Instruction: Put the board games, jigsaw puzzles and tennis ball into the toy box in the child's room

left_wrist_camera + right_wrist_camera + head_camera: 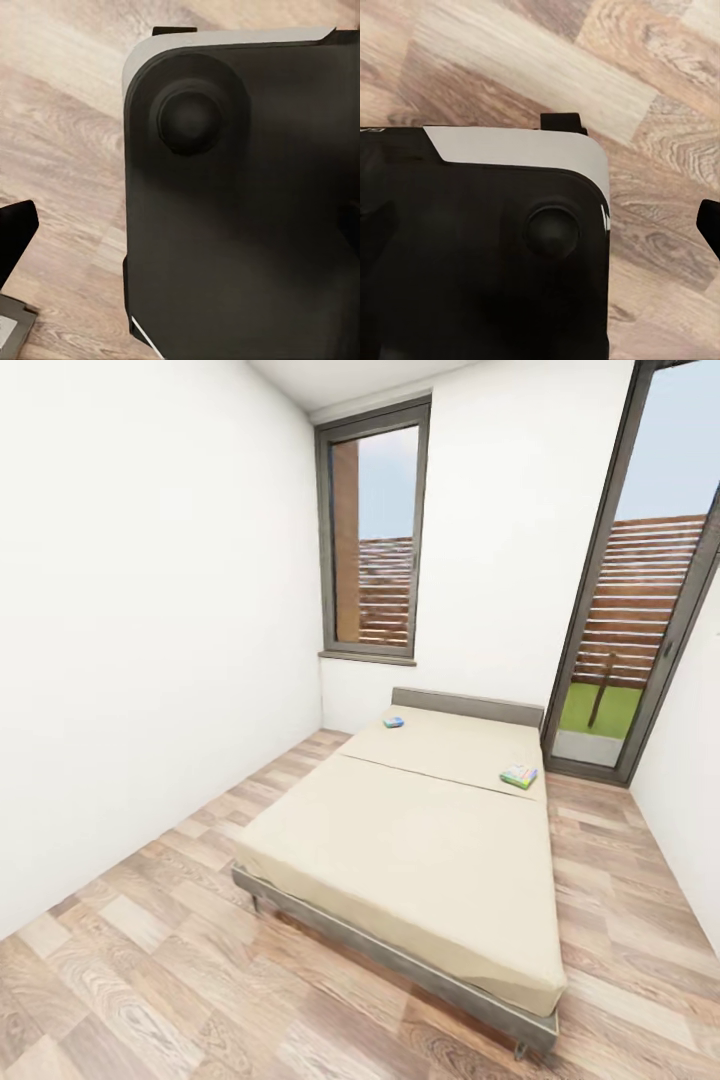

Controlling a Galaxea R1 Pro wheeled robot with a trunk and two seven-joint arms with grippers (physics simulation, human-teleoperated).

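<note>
Two board games lie on the bed in the child's room, seen in the head view. A small teal-blue one rests near the headboard at the far left. A green-edged one with colourful art sits by the bed's right edge. The table, toy box, jigsaw puzzles and tennis ball are out of view. A dark fingertip of my left gripper hangs over the wood floor, and a dark fingertip of my right gripper does the same. Neither view shows how the jaws stand.
The bed fills the middle of the room, with wood-plank floor free on its left and a narrower strip on its right. A window and a glass door are in the far wall. My dark base lies under both wrists.
</note>
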